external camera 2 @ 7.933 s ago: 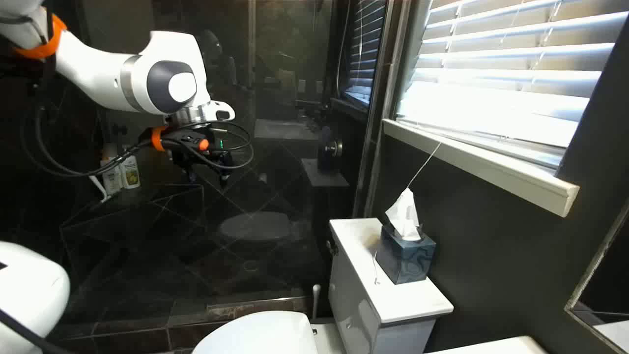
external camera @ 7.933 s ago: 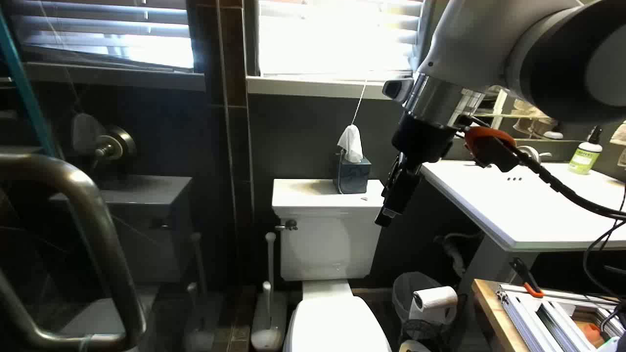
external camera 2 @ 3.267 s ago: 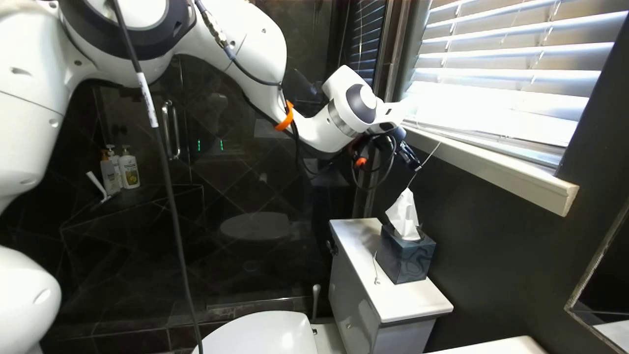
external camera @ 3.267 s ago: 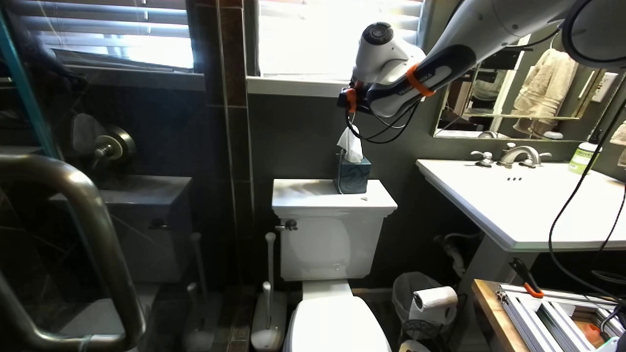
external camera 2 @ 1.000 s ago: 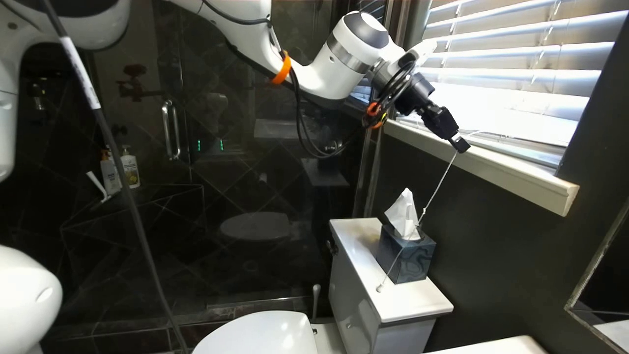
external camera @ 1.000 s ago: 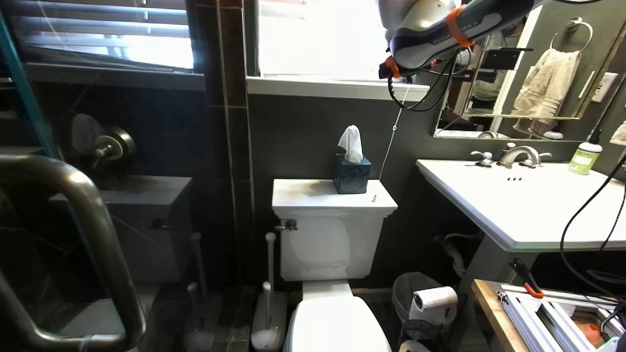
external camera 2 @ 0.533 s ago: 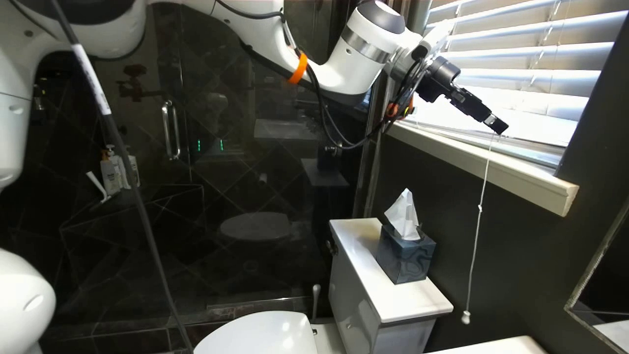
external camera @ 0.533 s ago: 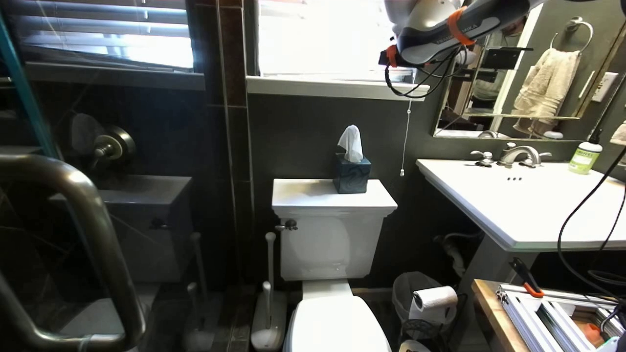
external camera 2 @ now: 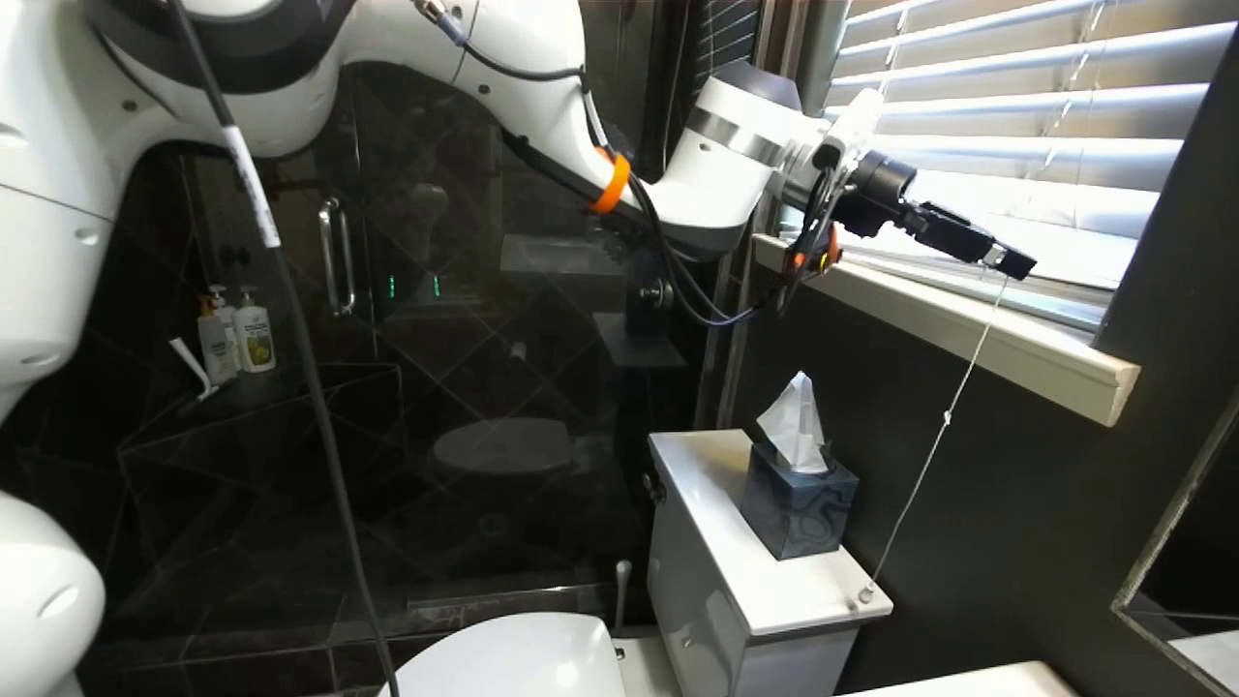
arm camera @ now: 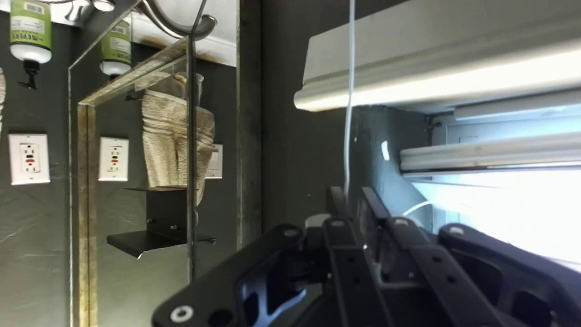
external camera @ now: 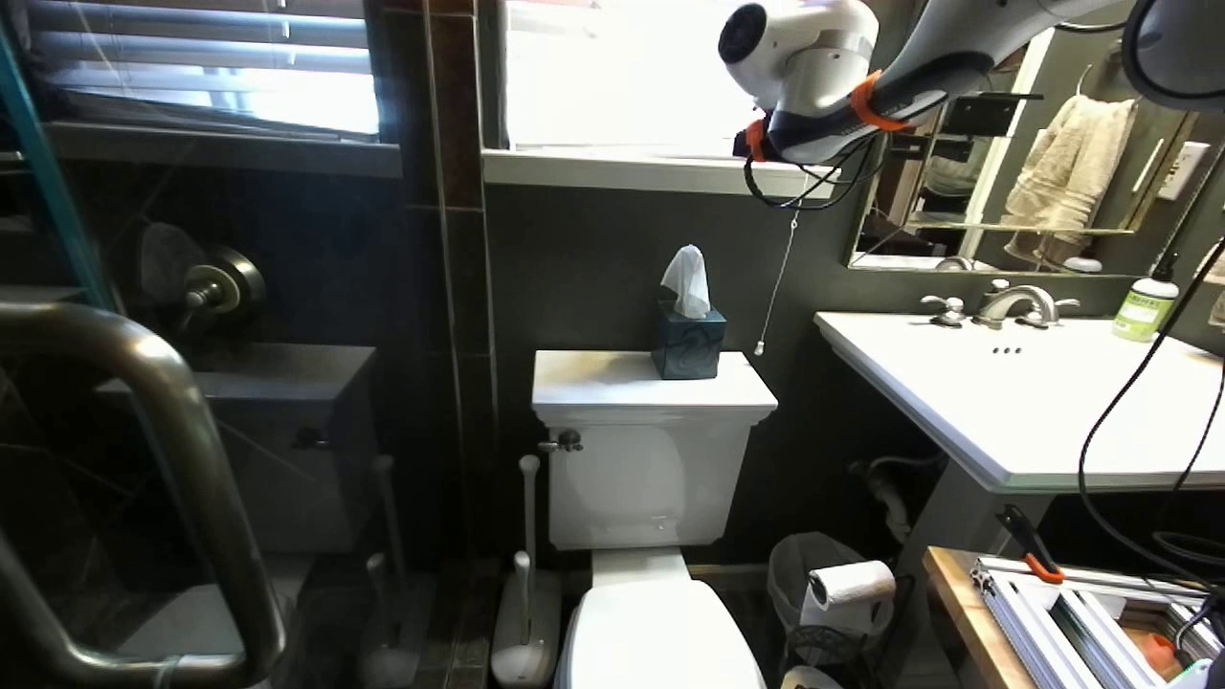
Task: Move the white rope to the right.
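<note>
Here is the end effector (arm camera: pixel 354 199), up by the window sill (external camera 2: pixel 1065 373), well above the level of the desk (external camera 2: pixel 707 474), which is the white tank lid. Its fingers sit nearly together, and they are opening around the white rope (external camera 2: pixel 947 418)! The wrist view has the rope running in between the two fingertips, while in an exterior view it slants down from them across the dark wall (external camera 2: pixel 1016 503). And where does its lower end hang? Right by the desk's wall-side corner, the one nearest the sink (external camera: pixel 957 383); whether it touches there cannot be told. To the left of the rope in both exterior views, the tissue box (external camera 2: pixel 800 508) stands upright along the wall-side edge of the desk, white tissue (external camera 2: pixel 796 426) poking from its top. And the arm (external camera: pixel 823 77), high beyond the desk's sink-side edge, hides the fingers in an exterior view.
</note>
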`<act>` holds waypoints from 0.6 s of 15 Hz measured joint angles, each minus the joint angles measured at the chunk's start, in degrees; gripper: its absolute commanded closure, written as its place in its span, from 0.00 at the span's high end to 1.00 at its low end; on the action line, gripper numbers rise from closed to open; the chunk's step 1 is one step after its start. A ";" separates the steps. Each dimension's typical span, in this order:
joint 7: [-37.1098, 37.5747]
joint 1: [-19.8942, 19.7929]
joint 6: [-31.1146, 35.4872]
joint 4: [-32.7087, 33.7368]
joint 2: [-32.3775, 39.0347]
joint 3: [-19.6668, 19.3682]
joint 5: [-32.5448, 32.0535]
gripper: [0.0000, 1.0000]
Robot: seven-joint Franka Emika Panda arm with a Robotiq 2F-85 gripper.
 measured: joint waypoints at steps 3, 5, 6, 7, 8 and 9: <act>1.02 -0.94 -0.22 0.11 2.58 1.27 -2.51 0.66; 1.16 -1.45 -0.36 0.19 3.47 2.08 -4.04 0.81; 1.16 -1.74 -0.37 0.20 3.67 2.54 -4.57 0.88; 1.16 -2.02 -0.37 0.20 3.75 3.01 -5.21 0.95; 1.16 -2.26 -0.39 0.21 3.76 3.40 -5.81 1.00; 1.16 -2.51 -0.40 0.29 3.76 3.76 -6.25 1.00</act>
